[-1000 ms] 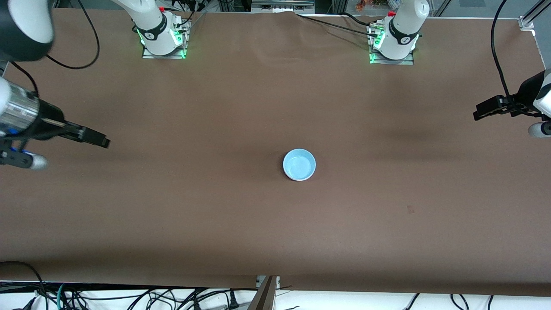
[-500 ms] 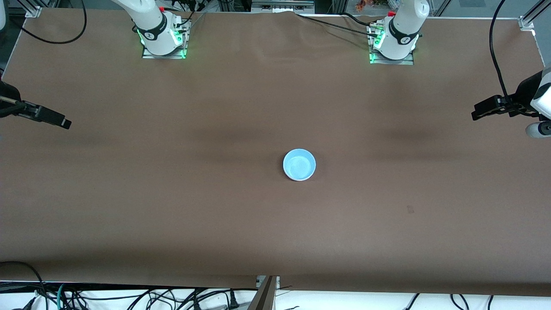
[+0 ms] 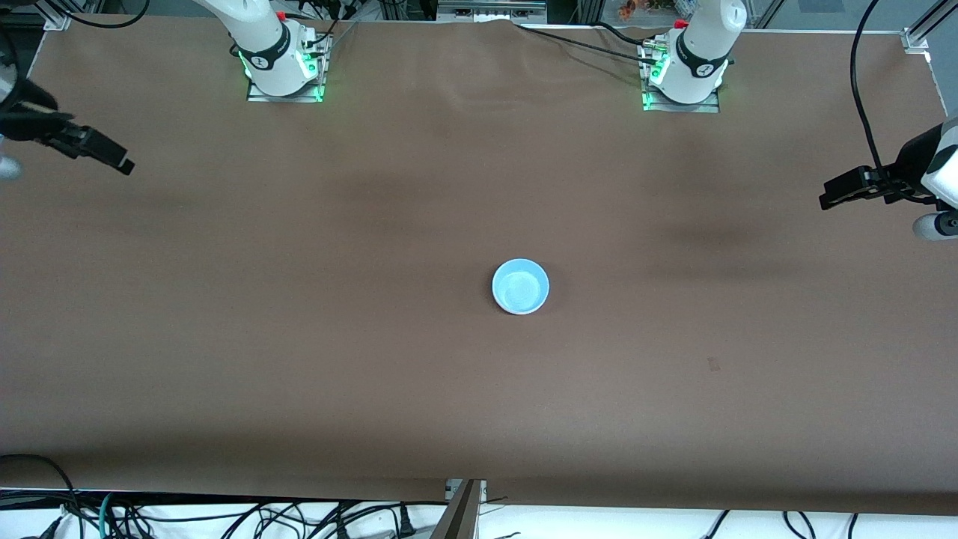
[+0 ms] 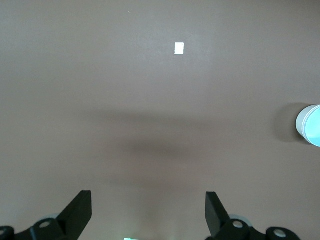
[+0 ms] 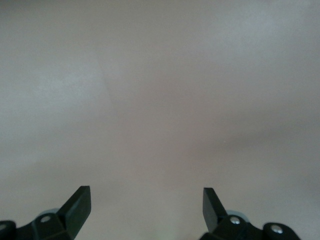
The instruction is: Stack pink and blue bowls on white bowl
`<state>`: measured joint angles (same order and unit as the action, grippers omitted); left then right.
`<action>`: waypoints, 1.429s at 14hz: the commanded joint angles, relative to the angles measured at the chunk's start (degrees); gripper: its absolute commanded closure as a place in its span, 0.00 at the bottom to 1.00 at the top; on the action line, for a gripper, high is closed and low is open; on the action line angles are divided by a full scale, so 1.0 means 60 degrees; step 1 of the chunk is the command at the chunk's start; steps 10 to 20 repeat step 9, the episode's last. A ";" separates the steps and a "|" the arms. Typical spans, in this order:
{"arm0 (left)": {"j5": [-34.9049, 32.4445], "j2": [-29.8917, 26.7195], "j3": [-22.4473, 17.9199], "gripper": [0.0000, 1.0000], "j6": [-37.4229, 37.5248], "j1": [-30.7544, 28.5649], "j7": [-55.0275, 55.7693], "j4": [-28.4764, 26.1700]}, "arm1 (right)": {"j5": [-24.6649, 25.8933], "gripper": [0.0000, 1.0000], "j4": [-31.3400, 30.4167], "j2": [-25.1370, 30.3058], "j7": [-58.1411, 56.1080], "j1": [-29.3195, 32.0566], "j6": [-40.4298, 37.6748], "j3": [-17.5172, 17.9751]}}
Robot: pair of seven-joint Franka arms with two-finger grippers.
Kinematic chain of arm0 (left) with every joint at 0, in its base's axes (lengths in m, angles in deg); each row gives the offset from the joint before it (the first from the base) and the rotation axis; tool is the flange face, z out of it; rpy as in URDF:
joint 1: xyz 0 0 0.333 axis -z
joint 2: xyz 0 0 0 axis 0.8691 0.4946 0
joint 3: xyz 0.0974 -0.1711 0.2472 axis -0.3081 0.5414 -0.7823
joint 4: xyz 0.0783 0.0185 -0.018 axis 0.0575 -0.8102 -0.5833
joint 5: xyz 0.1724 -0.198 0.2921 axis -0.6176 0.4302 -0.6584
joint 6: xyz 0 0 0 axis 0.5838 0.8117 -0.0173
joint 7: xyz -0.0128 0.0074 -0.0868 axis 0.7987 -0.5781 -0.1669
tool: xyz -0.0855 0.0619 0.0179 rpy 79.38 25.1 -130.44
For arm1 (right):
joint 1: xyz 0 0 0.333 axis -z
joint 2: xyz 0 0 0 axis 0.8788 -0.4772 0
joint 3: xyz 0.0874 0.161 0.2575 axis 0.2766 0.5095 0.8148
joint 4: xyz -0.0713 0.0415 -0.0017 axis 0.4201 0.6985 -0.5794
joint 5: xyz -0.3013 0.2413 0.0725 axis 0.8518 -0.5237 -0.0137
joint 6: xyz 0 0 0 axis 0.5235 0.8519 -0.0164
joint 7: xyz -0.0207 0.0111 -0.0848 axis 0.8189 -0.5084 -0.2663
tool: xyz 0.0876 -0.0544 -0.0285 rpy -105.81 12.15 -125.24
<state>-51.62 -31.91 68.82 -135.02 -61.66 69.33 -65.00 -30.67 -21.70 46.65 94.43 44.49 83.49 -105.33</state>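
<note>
Both hands are spread wide and carry nothing: the left hand [image 3: 838,191] hangs over the left arm's end of the bench [image 3: 299,359], the right hand [image 3: 112,156] over the right arm's end. The blue bowl [image 3: 520,286], small, round, plain sky blue, sits upright mid-bench, showing a white bowl under it. It looks light, stiff and slick, best pinched across its rim

**Layout of the table**

One stack of bowls, blue on top of white, sits on the table [image 3: 299,359], about midway between its two ends. The left gripper [image 3: 831,196] is over the left arm's end, the right gripper [image 3: 120,159] over the right arm's end, both well apart from the stack.
</note>
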 commanded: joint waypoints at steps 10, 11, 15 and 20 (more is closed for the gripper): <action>-0.0054 0.0171 -0.0010 0.00 0.0019 -0.0046 -0.0222 0.0318 | 0.0231 0.01 0.1689 -0.1269 -0.0557 0.0023 -0.0290 -0.0032; -0.0054 0.0171 -0.0010 0.00 0.0019 -0.0046 -0.0222 0.0318 | 0.0231 0.01 0.1689 -0.1269 -0.0557 0.0023 -0.0290 -0.0032; -0.0054 0.0171 -0.0010 0.00 0.0019 -0.0046 -0.0222 0.0318 | 0.0231 0.01 0.1689 -0.1269 -0.0557 0.0023 -0.0290 -0.0032; -0.0054 0.0171 -0.0010 0.00 0.0019 -0.0046 -0.0222 0.0318 | 0.0231 0.01 0.1689 -0.1269 -0.0557 0.0023 -0.0290 -0.0032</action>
